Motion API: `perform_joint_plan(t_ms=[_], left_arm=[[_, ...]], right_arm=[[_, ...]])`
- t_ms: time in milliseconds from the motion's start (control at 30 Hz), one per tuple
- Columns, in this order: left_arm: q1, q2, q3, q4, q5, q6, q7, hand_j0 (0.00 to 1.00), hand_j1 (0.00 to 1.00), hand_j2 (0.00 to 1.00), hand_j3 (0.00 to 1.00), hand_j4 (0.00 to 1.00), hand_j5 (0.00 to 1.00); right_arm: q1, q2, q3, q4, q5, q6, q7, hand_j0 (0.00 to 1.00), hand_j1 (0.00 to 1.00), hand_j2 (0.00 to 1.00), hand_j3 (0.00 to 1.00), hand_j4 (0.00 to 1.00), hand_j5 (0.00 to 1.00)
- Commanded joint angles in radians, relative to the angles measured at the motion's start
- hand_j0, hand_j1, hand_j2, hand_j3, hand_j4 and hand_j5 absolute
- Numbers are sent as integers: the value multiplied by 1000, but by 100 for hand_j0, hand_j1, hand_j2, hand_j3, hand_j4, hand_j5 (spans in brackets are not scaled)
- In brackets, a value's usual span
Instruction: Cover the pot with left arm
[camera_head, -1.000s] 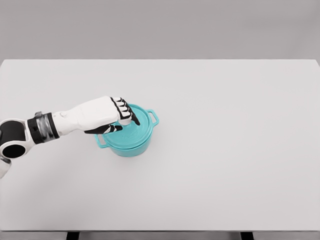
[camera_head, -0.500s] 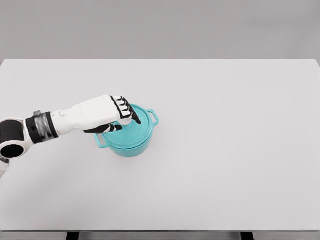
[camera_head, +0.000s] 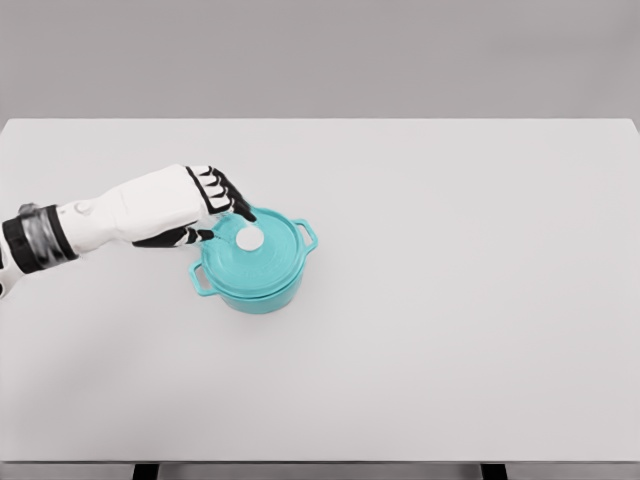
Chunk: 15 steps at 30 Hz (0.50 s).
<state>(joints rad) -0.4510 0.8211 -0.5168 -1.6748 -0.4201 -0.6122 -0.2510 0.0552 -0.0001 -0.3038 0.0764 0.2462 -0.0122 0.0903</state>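
Has let go of the knob (camera_head: 249, 239) within the last half second. Before that, kept the left hand (camera_head: 190, 205) curled over the knob, right on top of the lid (camera_head: 270, 255), hiding the knob partly. Now shows the left hand pulled back to the left and a little up, the fingertips still over the lid but no longer above its middle. Holds nothing: fingers (camera_head: 232, 203) loosely bent and a little apart, pointing down toward the lid, close to the knob but seemingly not touching it. Cannot say for sure whether a small gap is there, only that no grip remains.

Leaves the lid sitting on the pot, flat and centred as far as can be judged, with no slit visible around the rim. Leaves the pot in the same place on the table (camera_head: 450, 300), left of the middle, with its two handles (camera_head: 308, 235) pointing as before. So gave no push to the pot during the release.

Means, most likely, that the covering is done: lid placed, hand opened, withdrawal begun. Asks now only for taking the arm (camera_head: 90, 215) further away to the left, without brushing the knob or the near handle, since even a light touch could shift the lid. Shows nothing of the right hand anywhere.
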Motion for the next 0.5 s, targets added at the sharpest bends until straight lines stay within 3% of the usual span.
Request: perform_joint_plan(t_ms=[0, 67, 133, 200, 467], left_arm=[[11, 78, 72, 1, 24, 1, -4, 95, 95, 95, 95, 95, 95], [40, 171, 135, 12, 44, 1, -7, 100, 100, 100, 100, 100, 100], [60, 199, 210, 21, 110, 1, -7, 100, 100, 100, 100, 100, 100], [64, 199, 253, 44, 112, 1, -7, 100, 100, 100, 100, 100, 100], [112, 197, 244, 53, 107, 1, -7, 100, 100, 100, 100, 100, 100]], right_arm=[[0, 0, 0, 0, 1, 0, 0, 100, 100, 100, 100, 100, 100], [0, 0, 0, 0, -1, 0, 0, 100, 100, 100, 100, 100, 100], [0, 0, 0, 0, -1, 0, 0, 100, 100, 100, 100, 100, 100], [0, 0, 0, 0, 1, 0, 0, 100, 100, 100, 100, 100, 100], [0, 0, 0, 0, 1, 0, 0, 100, 100, 100, 100, 100, 100]])
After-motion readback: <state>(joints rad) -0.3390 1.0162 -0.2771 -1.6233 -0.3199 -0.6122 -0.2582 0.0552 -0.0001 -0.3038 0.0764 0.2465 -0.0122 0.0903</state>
